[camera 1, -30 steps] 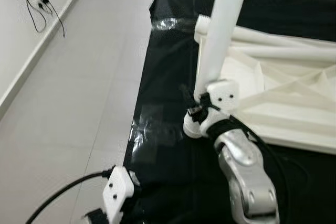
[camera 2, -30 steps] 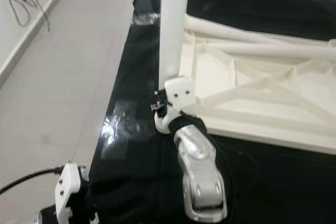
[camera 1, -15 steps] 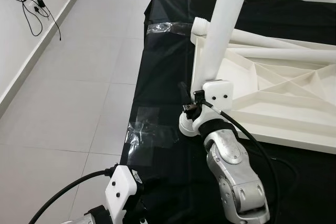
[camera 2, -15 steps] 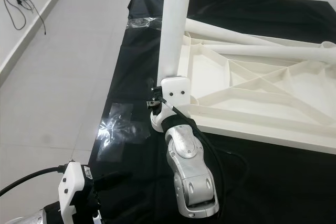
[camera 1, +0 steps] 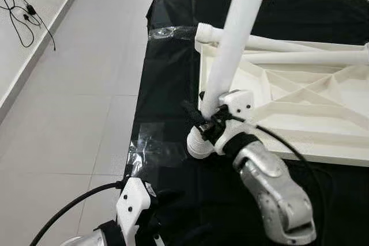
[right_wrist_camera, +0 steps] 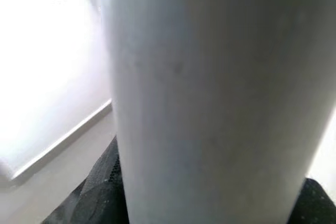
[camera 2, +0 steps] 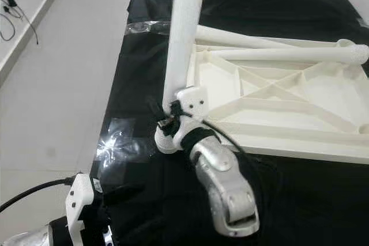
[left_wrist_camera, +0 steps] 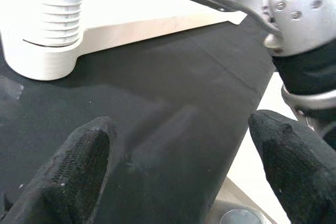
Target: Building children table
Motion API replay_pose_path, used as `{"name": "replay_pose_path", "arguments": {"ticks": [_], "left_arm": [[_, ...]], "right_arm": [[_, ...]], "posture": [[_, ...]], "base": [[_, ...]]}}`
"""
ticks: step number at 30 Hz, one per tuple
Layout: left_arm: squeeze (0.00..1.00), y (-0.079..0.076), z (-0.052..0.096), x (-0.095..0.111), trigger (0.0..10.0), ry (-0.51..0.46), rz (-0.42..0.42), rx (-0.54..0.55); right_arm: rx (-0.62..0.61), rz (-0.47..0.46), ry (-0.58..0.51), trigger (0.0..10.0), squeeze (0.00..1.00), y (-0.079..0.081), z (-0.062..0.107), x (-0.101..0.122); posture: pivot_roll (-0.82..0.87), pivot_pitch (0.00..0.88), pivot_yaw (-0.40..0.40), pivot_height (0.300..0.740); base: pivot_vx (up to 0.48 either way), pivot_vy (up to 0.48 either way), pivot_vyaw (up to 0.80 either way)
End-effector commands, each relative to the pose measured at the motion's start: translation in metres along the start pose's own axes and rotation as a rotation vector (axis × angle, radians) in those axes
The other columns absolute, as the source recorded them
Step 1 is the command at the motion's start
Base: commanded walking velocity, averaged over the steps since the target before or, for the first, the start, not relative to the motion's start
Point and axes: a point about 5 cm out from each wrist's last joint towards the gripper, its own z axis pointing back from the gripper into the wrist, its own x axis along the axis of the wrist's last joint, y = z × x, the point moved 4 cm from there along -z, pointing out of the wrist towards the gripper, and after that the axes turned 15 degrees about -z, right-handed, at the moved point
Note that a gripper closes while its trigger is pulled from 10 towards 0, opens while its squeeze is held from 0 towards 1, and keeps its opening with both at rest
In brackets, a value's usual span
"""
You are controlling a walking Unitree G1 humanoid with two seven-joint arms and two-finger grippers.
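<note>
A black cloth [camera 1: 173,73] is covering the work surface, and the white tabletop [camera 2: 288,113] is lying on it upside down, ribbed underside facing up. Two loose white legs [camera 2: 277,50] are lying across the far side of the tabletop. A third table leg [camera 1: 230,56] is standing at the tabletop's near left corner, leaning slightly, its threaded base sitting in the corner socket [camera 1: 199,145]. The right gripper [camera 1: 206,120] is gripping this leg just above the socket, its black fingers [right_wrist_camera: 100,198] closed around the white tube. The left gripper [left_wrist_camera: 178,166] is hovering low over the cloth near the same corner, fingers spread wide and holding nothing. A strip of clear tape [camera 1: 153,145] is lying on the cloth's edge beside the socket.
</note>
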Motion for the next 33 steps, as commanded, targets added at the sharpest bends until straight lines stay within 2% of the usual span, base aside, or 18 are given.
{"name": "replay_pose_path", "arguments": {"ticks": [1, 2, 4, 7, 10, 17, 20, 21, 24, 27, 29, 33], "left_arm": [[0.00, -0.003, 0.002, -0.006, 10.0, 0.026, 0.010, -0.014], [0.00, -0.003, 0.002, -0.006, 10.0, 0.026, 0.010, -0.014], [0.00, -0.004, 0.002, -0.006, 10.0, 0.031, 0.004, -0.027], [0.00, -0.005, 0.002, -0.005, 10.0, 0.033, 0.003, -0.034], [0.00, -0.007, 0.003, -0.005, 10.0, 0.038, 0.004, -0.048], [0.00, -0.007, 0.003, -0.005, 10.0, 0.039, 0.003, -0.049], [0.00, -0.009, 0.003, -0.003, 10.0, 0.035, 0.006, -0.047], [0.00, -0.009, 0.003, -0.003, 10.0, 0.035, 0.006, -0.047], [0.00, -0.011, 0.003, -0.002, 10.0, 0.030, 0.012, -0.045], [0.00, -0.011, 0.002, -0.001, 10.0, 0.027, 0.014, -0.046], [0.00, -0.011, 0.002, -0.001, 10.0, 0.022, 0.017, -0.048], [0.00, -0.011, 0.001, 0.000, 10.0, 0.019, 0.019, -0.048]], "right_arm": [[-0.001, -0.077, 0.173, 10.0, 0.00, -0.018, 0.009, -0.044], [-0.001, -0.077, 0.173, 10.0, 0.00, -0.018, 0.009, -0.044], [0.120, -0.050, 0.151, 10.0, 0.00, -0.022, 0.011, -0.041], [0.156, -0.056, 0.140, 10.0, 0.00, -0.024, 0.009, -0.041], [0.235, -0.081, 0.085, 10.0, 0.00, -0.031, -0.005, -0.035], [0.278, -0.067, 0.093, 10.0, 0.00, -0.033, -0.012, -0.035], [0.388, 0.063, 0.178, 10.0, 0.00, -0.028, -0.026, -0.039], [0.388, 0.063, 0.178, 10.0, 0.00, -0.028, -0.026, -0.039], [0.465, 0.148, 0.238, 10.0, 0.00, -0.027, -0.032, -0.039], [0.487, 0.180, 0.262, 10.0, 0.00, -0.029, -0.034, -0.039], [0.515, 0.237, 0.326, 10.0, 0.00, -0.035, -0.036, -0.041], [0.534, 0.271, 0.372, 10.0, 0.00, -0.041, -0.037, -0.042]], "posture": [[0.01, 0.293, 0.024, 0.740], [0.01, 0.293, 0.024, 0.740], [0.02, 0.300, 0.039, 0.740], [0.02, 0.300, 0.039, 0.740], [0.04, 0.309, 0.049, 0.740], [0.04, 0.315, 0.046, 0.740], [0.04, 0.325, 0.035, 0.740], [0.04, 0.325, 0.035, 0.740], [0.02, 0.329, 0.029, 0.740], [0.02, 0.330, 0.028, 0.740], [0.01, 0.333, 0.024, 0.740], [0.01, 0.335, 0.020, 0.740]], "base": [[0.000, 0.000, 0.00], [0.000, 0.000, 0.00], [0.000, 0.000, 0.00], [0.000, 0.000, 0.00], [0.000, 0.000, 0.00], [0.000, 0.000, 0.00], [0.000, 0.000, 0.00], [0.000, 0.000, 0.00], [0.000, 0.000, 0.00], [0.000, 0.000, 0.00], [0.000, 0.000, 0.00], [0.000, 0.000, 0.00]]}}
